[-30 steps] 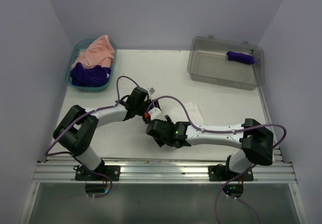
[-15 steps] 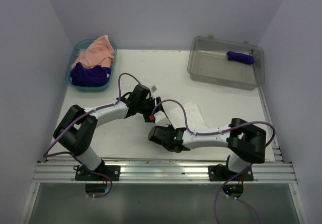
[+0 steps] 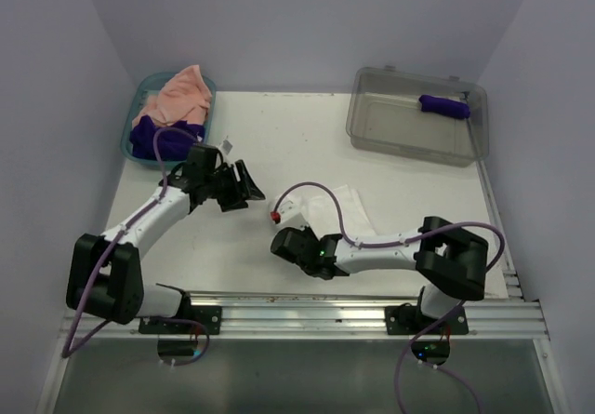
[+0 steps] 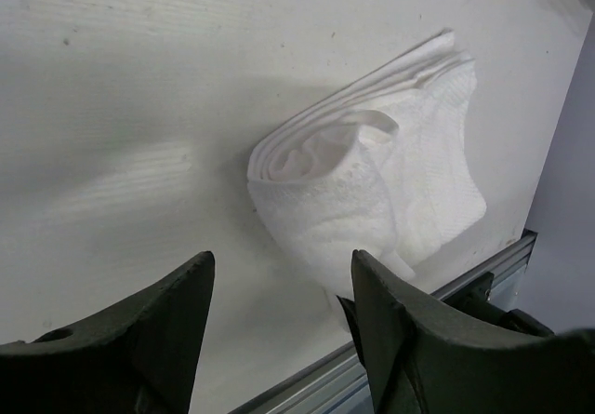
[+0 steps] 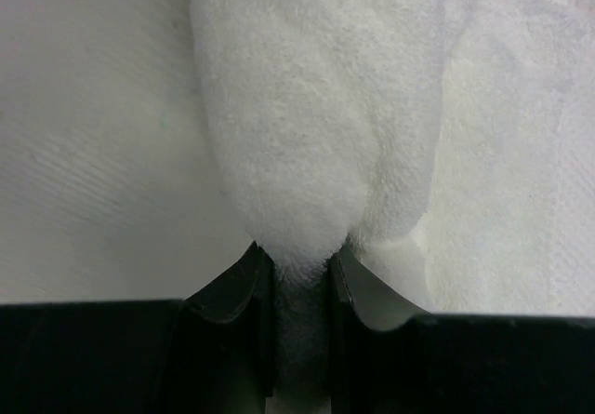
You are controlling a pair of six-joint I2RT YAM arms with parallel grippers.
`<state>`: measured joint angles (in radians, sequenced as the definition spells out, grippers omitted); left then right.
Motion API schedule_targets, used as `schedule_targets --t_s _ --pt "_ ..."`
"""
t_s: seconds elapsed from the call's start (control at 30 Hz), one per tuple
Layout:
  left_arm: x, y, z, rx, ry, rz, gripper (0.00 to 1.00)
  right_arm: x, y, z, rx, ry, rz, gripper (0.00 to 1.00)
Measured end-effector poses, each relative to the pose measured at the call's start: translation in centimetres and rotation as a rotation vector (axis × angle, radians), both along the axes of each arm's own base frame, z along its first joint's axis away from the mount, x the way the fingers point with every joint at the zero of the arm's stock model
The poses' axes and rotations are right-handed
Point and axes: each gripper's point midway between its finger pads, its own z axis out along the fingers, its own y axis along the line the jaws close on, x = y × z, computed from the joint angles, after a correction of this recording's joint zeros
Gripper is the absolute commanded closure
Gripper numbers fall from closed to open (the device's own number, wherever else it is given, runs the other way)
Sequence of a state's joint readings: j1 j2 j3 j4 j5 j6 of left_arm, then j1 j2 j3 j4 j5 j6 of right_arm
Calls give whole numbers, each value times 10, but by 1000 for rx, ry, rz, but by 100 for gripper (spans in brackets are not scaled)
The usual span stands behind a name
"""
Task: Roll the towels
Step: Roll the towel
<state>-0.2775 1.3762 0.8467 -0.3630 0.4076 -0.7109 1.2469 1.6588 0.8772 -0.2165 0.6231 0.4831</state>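
My left arm (image 3: 153, 214) reaches out over the left half of the surface (image 3: 297, 135), wrist turned toward the middle. My left fingers (image 4: 172, 316) are spread wide and hold nothing. They are off the cloth, with bare surface under them.

My right arm (image 3: 381, 251) lies low along the near edge, its elbow folded at the right and its forearm running left. My right fingers (image 5: 251, 288) are drawn in tight on the white towel (image 5: 316, 107), pinching the narrow end of a thick fold between them.

That white towel (image 3: 351, 205) sits near the middle of the surface, a little toward the near side. In my left wrist view it is a loose roll (image 4: 325, 181) with a flatter flap trailing off behind it. My right arm's purple cable (image 3: 325, 200) arches over it.

At the far left, a teal basket (image 3: 136, 150) holds a pink towel (image 3: 177, 93) heaped over a purple towel (image 3: 163, 138). At the far right, a clear bin (image 3: 400, 121) holds a purple roll (image 3: 444, 106) by its far wall. Only the bin stands well apart from my arms.
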Motion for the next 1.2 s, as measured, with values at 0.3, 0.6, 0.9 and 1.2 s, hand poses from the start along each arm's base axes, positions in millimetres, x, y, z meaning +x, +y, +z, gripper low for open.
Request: schedule_targets --t_s 0.3,0.6,0.9,1.2 --pt "1 108 37 72 -79 268 36 -4 95 11 89 100 217 100" --pt "-34 134 44 119 -102 329 34 -44 143 26 419 427 341 100" --pt "-52 120 48 61 -153 285 34 -30 127 33 796 717 194 100" --pt "-59 97 62 -9 -230 188 33 -26 105 39 1042 886 129 100"
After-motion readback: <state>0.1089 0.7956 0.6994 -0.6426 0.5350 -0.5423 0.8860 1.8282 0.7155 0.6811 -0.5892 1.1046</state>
